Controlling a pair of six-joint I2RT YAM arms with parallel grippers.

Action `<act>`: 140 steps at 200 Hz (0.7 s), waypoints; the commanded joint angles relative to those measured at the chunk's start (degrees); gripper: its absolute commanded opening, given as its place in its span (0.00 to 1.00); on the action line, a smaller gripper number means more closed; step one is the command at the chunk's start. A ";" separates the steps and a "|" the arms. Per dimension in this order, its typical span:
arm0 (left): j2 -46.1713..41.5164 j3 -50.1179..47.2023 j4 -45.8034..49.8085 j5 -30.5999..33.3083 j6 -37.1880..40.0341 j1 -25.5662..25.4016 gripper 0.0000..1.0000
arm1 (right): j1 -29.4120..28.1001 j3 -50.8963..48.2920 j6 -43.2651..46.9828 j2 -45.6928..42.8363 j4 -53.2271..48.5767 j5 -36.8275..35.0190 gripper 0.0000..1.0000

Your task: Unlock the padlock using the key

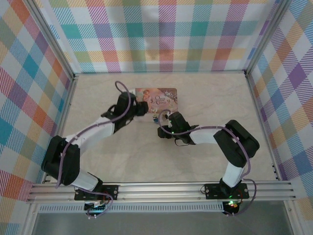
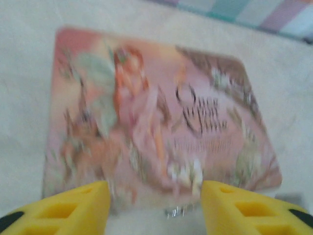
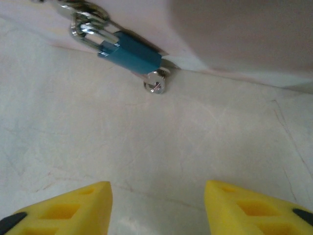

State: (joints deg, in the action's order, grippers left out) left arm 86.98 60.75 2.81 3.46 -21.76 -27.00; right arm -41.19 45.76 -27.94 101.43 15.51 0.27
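Padlock (image 3: 132, 51): teal body lies flat on the counter (image 3: 146, 147), tight against the tin (image 2: 156, 112)'s front edge. In the right wrist view its long axis runs approx 10 o'clock to 4 o'clock. The shackle (image 3: 88, 30) is at the 10 end, hooked into silvery loops by the tin; can't tell just how they link.

Key (image 3: 156, 84): at the body's 4 o'clock end, touching it, round head poking out. Looks seated in the keyway, though the blade itself is hidden.

Right end effector (image 3: 156, 205): fingers (image 3: 73, 205) spread, nothing between them, low over bare counter. Padlock and key sit at its 12 o'clock, a bit toward 11, near but apart. From above, the lock is between the two arms, w/ the right one at about its 4 o'clock.

Left end effector (image 2: 154, 200): also spread, holding nothing, looking over the tin lid. A small silvery glint shows at the tin's near edge between its fingers; too blurred to name.

Judgement: the key head points toward the right side, so the right arm has the cleaner line to pinch and twist it. The approach would be straight ahead along 12, w/ the pinch set across the head. The left arm is placed to steady the body or tin. Risk: the lock is tiny and free to skid along the tin edge when the key is turned.
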 commanded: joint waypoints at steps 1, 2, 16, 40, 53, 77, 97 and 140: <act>7.87 11.81 8.94 -2.36 2.48 3.52 0.54 | -0.03 0.68 0.39 1.74 8.45 0.08 0.57; 8.39 12.49 9.22 -2.61 2.54 3.66 0.54 | -0.03 0.62 0.32 1.79 8.51 0.03 0.57; 15.91 22.10 14.74 -4.00 3.88 4.65 0.54 | -0.03 0.13 -0.57 2.23 9.08 -0.26 0.58; 27.50 36.10 20.27 -3.29 6.34 5.03 0.53 | -0.40 -0.50 -1.92 2.87 9.64 -1.28 0.57; 32.36 41.90 21.71 -3.14 6.85 5.12 0.53 | -1.57 0.38 -1.62 3.53 8.25 -4.01 0.57; 39.07 50.54 24.26 -3.69 6.91 5.12 0.52 | -3.62 2.26 -1.63 5.38 6.66 -11.15 0.56; 43.25 56.19 26.79 -4.58 6.97 5.12 0.53 | -4.04 4.30 -2.02 7.87 6.69 -13.08 0.54; 47.87 61.46 30.25 -5.27 9.28 5.12 0.51 | -6.16 9.17 -2.80 12.86 5.75 -18.73 0.53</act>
State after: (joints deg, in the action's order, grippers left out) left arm 132.20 119.35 28.14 -0.62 -15.03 -21.98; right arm -46.33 52.07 -29.45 109.71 21.58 -14.76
